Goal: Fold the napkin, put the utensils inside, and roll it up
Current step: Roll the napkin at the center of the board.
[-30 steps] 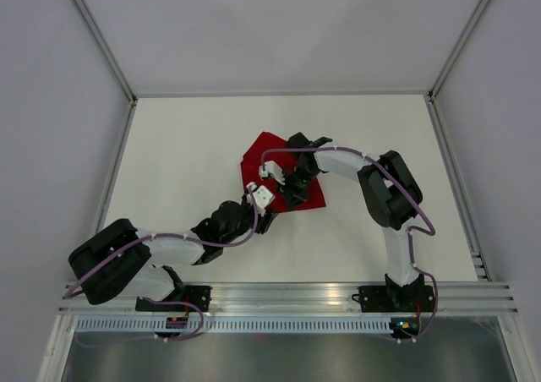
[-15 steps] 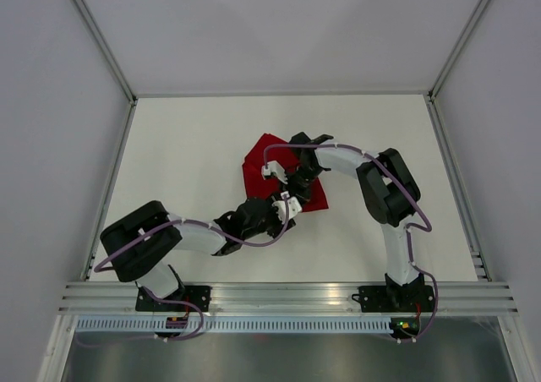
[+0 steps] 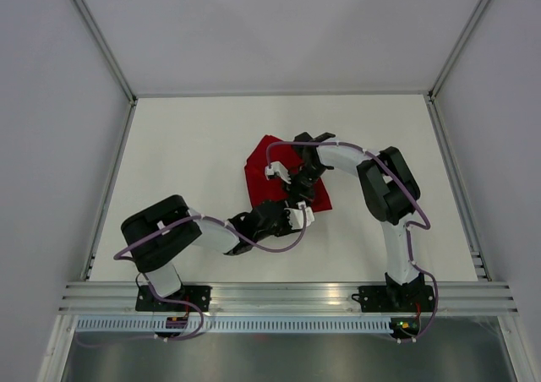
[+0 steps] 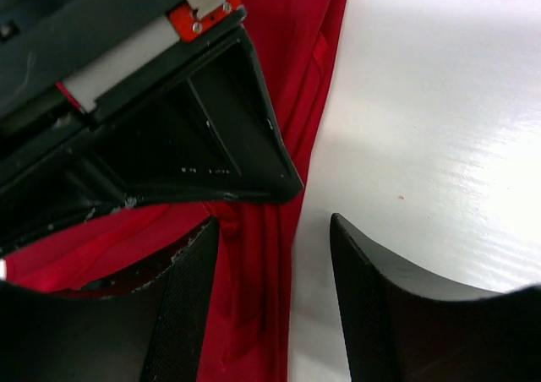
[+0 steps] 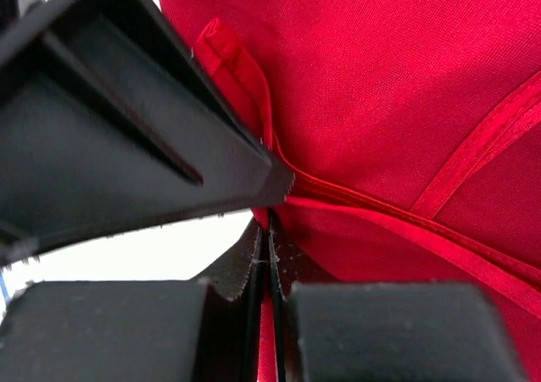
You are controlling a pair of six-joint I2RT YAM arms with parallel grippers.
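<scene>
The red napkin (image 3: 269, 164) lies crumpled at mid-table, partly under both arms. My right gripper (image 3: 302, 193) is shut on the napkin's hem (image 5: 363, 204); a thin strip of red cloth is pinched between its pads (image 5: 254, 268). My left gripper (image 3: 299, 215) is right beside it at the near right corner. It is open and straddles the napkin's bunched edge (image 4: 258, 306), one finger (image 4: 190, 306) on the cloth and the other (image 4: 380, 314) over bare table. The utensils are out of view.
The white table (image 3: 177, 162) is bounded by metal frame posts at the back corners and a rail (image 3: 287, 291) along the near edge. In each wrist view the other gripper's black finger (image 4: 194, 128) (image 5: 127, 145) crowds in close.
My left arm has swung right along the napkin's near edge and now sits against the right gripper. The right gripper stayed shut on the cloth, and the napkin has shifted slightly.
</scene>
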